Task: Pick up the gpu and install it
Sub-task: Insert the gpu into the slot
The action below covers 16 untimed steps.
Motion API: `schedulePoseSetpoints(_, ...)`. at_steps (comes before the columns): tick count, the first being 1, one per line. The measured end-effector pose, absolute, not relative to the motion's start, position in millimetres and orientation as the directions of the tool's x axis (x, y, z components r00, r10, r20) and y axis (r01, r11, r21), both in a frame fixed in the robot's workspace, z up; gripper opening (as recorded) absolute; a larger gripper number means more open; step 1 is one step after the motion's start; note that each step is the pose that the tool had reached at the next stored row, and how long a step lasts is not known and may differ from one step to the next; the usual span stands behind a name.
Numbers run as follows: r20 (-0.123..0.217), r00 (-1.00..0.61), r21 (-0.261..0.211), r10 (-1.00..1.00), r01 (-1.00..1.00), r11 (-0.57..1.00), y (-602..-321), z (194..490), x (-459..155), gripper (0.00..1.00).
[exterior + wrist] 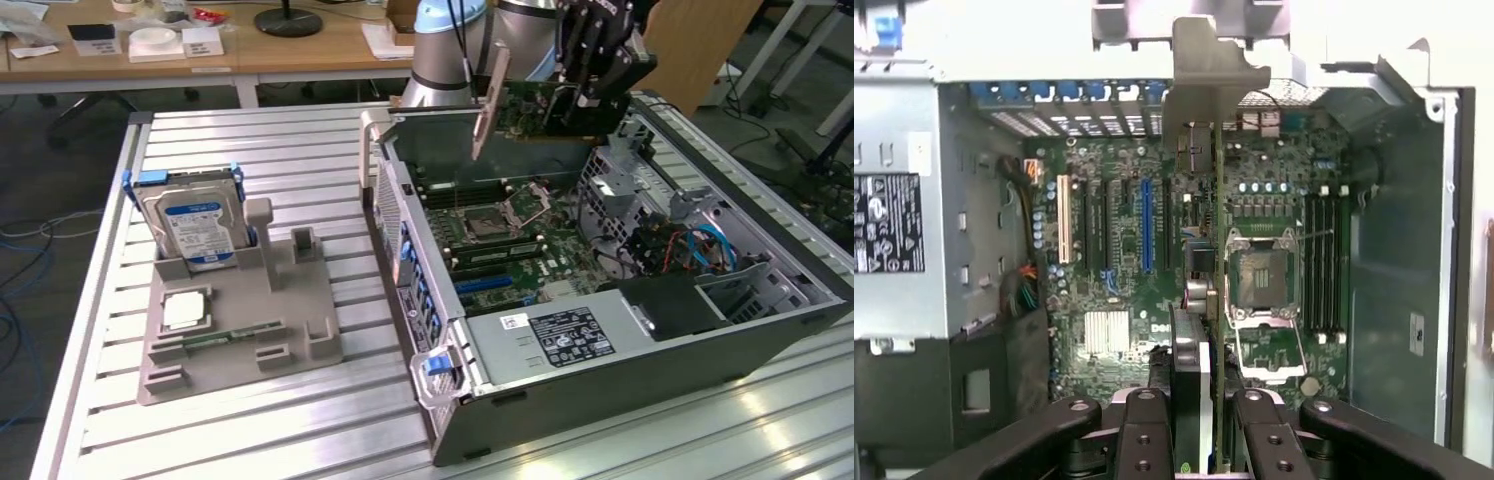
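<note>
The gpu hangs in the air over the back part of the open computer case, held upright with its silvery end bracket toward the exterior view's left. My gripper is shut on the card's upper edge. In the wrist view the gpu is seen edge-on between my black fingers, and its bracket points toward the case's rear wall. Below it lies the motherboard with its blue expansion slot and the open processor socket. The card is well above the board and touches nothing.
A grey fixture on the slatted table holds a silver hard drive, a processor chip and a green memory stick. Inside the case are the power supply and cables. A desk stands behind.
</note>
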<state>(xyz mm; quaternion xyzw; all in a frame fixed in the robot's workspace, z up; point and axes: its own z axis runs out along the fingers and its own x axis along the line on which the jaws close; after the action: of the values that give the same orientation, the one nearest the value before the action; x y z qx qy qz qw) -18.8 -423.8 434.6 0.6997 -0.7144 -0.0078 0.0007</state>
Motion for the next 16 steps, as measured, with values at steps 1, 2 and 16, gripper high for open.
schedulePoseSetpoints(1, -0.010, -0.005, 0.012, -1.000, -1.000, 0.005, -423.8, 434.6, -18.8, 0.28)
schedulePoseSetpoints(2, -0.010, 0.012, 0.012, -1.000, -1.000, -0.012, -423.8, 434.5, -18.8, 0.28)
schedulePoseSetpoints(16, -0.010, 0.235, 0.012, -0.972, -0.972, -0.235, -423.9, 432.8, -18.8, 0.28)
